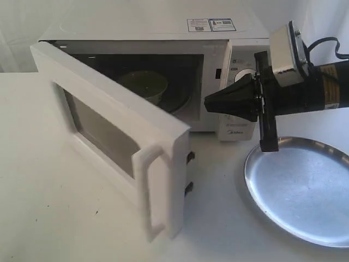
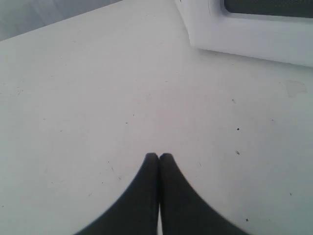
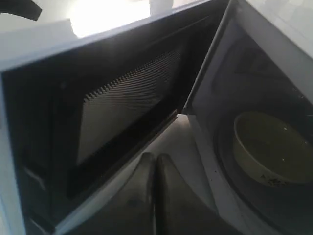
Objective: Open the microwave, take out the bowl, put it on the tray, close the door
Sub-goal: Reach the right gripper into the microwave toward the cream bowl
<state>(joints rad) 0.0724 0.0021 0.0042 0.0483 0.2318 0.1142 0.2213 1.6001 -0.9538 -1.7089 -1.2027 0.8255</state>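
Both closed tight, L gripper (image 2: 159, 156), R gripper (image 3: 155, 157), door (image 1: 103, 128) open, bowl (image 1: 144, 83) inside microwave (image 1: 158, 28)

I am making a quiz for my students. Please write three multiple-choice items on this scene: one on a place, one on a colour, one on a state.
1. Where is the bowl? A. inside the microwave B. on top of it C. on the table
2. What colour is the tray? A. red B. black C. silver
3. How is the door? A. shut B. open C. taken off
Answers: 1 A: it sits inside. 2 C: shiny bare metal. 3 B: it stands partway open.
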